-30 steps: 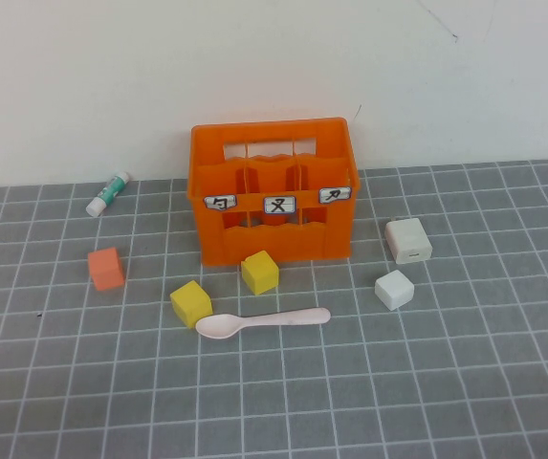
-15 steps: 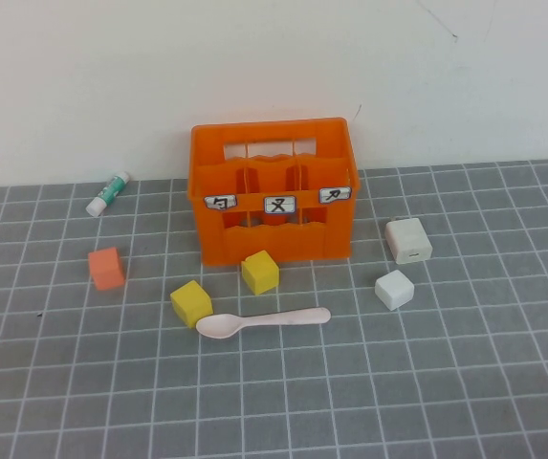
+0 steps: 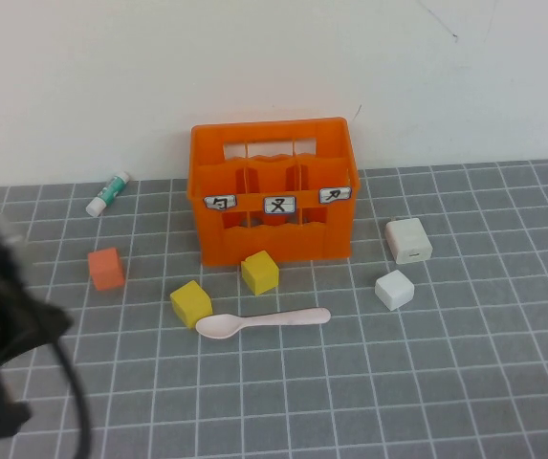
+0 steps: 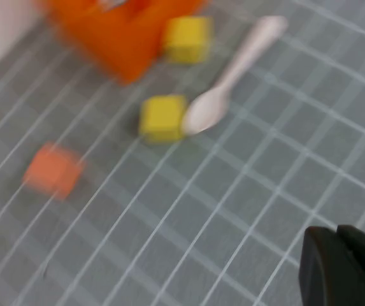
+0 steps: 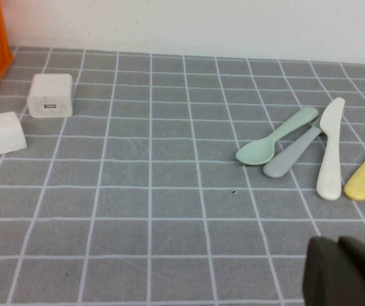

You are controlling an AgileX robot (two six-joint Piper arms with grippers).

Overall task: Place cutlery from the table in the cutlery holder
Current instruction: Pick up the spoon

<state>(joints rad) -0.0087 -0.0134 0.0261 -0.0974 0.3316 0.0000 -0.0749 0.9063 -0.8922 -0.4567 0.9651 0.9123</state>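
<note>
While left gripper (image 4: 341, 268) nears table edge | right gripper (image 5: 344, 271) apart | crate labels (image 3: 279, 204) readable

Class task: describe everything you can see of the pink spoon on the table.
The pink spoon looks like pale plastic, with an oval bowl and a straight flat handle. It lies flat on the grey gridded table, in front of the orange crate, bowl end beside a yellow cube. No gripper touches it; neither gripper is seen clearly.

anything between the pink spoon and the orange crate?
Yes. In the high view a yellow cube sits between the spoon and the crate, just before the crate's front. Left gripper hovers off to the left; right gripper is far right.
</note>
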